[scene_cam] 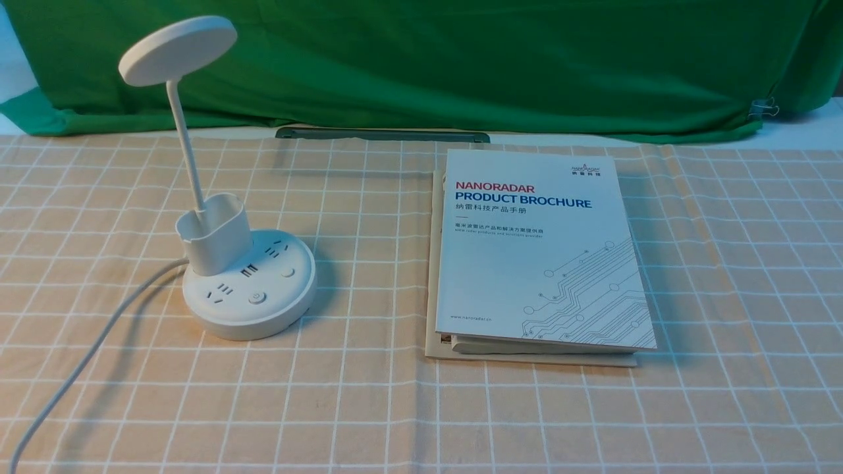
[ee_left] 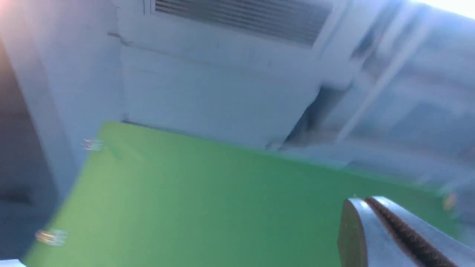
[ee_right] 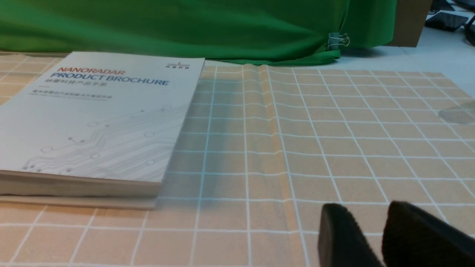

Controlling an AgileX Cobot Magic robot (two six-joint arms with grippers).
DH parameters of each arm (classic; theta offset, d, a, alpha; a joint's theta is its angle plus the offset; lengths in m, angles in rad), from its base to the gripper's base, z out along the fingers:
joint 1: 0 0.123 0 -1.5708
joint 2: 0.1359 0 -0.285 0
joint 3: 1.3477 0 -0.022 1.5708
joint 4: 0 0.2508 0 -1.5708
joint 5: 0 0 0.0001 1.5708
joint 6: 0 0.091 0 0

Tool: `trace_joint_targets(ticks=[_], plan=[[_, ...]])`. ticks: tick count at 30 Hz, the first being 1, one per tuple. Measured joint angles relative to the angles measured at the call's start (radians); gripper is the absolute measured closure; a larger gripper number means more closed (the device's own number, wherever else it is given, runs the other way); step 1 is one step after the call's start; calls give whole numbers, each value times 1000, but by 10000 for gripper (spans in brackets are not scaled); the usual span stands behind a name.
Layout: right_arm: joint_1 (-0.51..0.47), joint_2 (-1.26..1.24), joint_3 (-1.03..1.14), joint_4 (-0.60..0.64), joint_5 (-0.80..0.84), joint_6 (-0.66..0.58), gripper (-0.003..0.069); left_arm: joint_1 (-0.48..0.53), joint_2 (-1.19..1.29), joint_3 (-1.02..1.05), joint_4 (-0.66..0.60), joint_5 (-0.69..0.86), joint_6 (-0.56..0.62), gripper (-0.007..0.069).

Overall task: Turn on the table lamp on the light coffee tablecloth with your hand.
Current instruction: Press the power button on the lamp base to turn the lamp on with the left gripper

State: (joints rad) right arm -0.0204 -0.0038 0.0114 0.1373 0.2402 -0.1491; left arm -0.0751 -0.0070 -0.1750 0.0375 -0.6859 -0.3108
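The white table lamp [scene_cam: 245, 283] stands at the left on the light coffee tablecloth [scene_cam: 369, 395]. Its disc head [scene_cam: 176, 50] looks unlit and its round button [scene_cam: 256, 297] faces the front. Neither arm shows in the front view. My left gripper [ee_left: 365, 200] is shut and empty, raised and pointing at the green backdrop [ee_left: 204, 207]; that view is blurred. My right gripper [ee_right: 367, 208] hangs low over the tablecloth [ee_right: 334, 129], to the right of the brochure, with its fingertips slightly apart and nothing between them. The lamp is out of both wrist views.
A white product brochure [scene_cam: 540, 250] lies right of centre on a thin booklet, and it also shows in the right wrist view [ee_right: 100, 118]. The lamp's white cord [scene_cam: 79, 362] runs to the front left corner. A green backdrop cloth [scene_cam: 461, 59] hangs behind.
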Motion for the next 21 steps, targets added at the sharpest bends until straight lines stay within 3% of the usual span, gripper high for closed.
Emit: trace_joint_targets(ticks=[2,3,5,9,12,16,17,21], plan=[[0,0,0,0,0,0,418,0,6,-145,46,283,-28,623],[0,0,0,0,0,0,418,0,11,-159,59,314,-28,623],[0,0,0,0,0,0,418,0,87,-306,138,694,-27,623],[0,0,0,0,0,0,418,0,223,-328,126,999,-27,623],[0,0,0,0,0,0,418,0,315,-310,34,1109,-18,623],[0,0,0,0,0,0,418,0,477,-282,-228,1209,147,623],[0,0,0,0,0,0,418,0,565,-280,-404,1234,254,623],[0,0,0,0,0,0,418,0,764,-280,-780,1301,566,623]])
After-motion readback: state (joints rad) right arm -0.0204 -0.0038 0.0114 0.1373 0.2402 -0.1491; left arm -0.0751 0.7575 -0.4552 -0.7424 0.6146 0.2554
